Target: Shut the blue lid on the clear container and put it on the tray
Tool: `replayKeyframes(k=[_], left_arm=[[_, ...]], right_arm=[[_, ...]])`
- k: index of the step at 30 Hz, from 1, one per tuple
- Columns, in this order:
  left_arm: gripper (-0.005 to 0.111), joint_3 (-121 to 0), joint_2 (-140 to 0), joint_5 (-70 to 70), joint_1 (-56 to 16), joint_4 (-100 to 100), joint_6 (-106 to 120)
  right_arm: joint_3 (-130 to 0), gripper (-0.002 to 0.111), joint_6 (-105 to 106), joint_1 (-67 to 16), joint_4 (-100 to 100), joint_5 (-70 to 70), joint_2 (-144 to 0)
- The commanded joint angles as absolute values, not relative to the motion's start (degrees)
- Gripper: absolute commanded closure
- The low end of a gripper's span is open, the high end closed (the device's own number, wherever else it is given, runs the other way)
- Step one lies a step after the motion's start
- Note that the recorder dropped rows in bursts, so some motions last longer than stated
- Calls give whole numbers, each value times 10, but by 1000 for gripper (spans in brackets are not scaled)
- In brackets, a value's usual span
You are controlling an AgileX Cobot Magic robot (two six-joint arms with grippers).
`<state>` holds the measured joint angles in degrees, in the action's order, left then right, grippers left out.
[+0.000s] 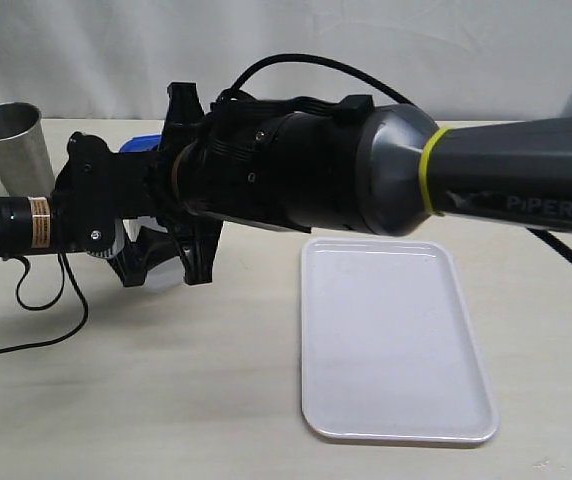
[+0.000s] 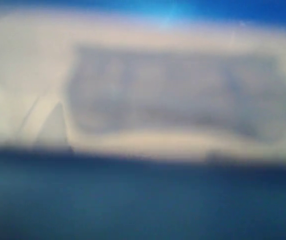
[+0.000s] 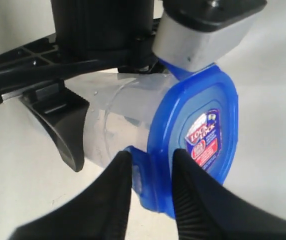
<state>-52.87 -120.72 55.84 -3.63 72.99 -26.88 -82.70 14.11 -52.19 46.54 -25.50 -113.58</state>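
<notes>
The right gripper (image 3: 150,159) lies nearest its wrist camera: two black fingers (image 3: 110,200) straddle a snap flap (image 3: 138,172) on the rim of the lid (image 3: 198,140); whether they pinch it or only flank it I cannot tell. The lid sits on the mouth of the container (image 3: 128,115), which the left gripper (image 3: 83,125) clasps, one finger against the clear wall. All this is mid-left of the exterior view; the tray (image 1: 396,340) lies lower right, well apart. Risks: an off-centre squeeze could skew the lid or leave a flap unlatched; the push could twist the container in the left grip; either arm could knock the cup (image 1: 11,145), upper left
</notes>
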Motion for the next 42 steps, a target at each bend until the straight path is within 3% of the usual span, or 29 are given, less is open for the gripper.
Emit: replayKeyframes(k=[1, 4, 8, 22, 31, 42], left_arm=[[107, -535, -1190, 700, -54, 758, -164], [107, -535, -1190, 700, -52, 758, -113], [107, -535, -1190, 700, -52, 758, -68], [107, -535, -1190, 687, -52, 758, 18], [107, -535, -1190, 684, -52, 759, 28], [107, -535, -1190, 684, -52, 759, 178]], right_arm=[[-809, 86, 130, -522, 419, -262, -1158], [-809, 69, 130, -522, 398, -262, -1137], [-809, 57, 130, -522, 397, -277, -1107], [-809, 58, 288, -522, 207, -303, -1006], [-809, 58, 292, -518, 222, -328, -969], [-810, 61, 376, -465, 101, -336, -976]])
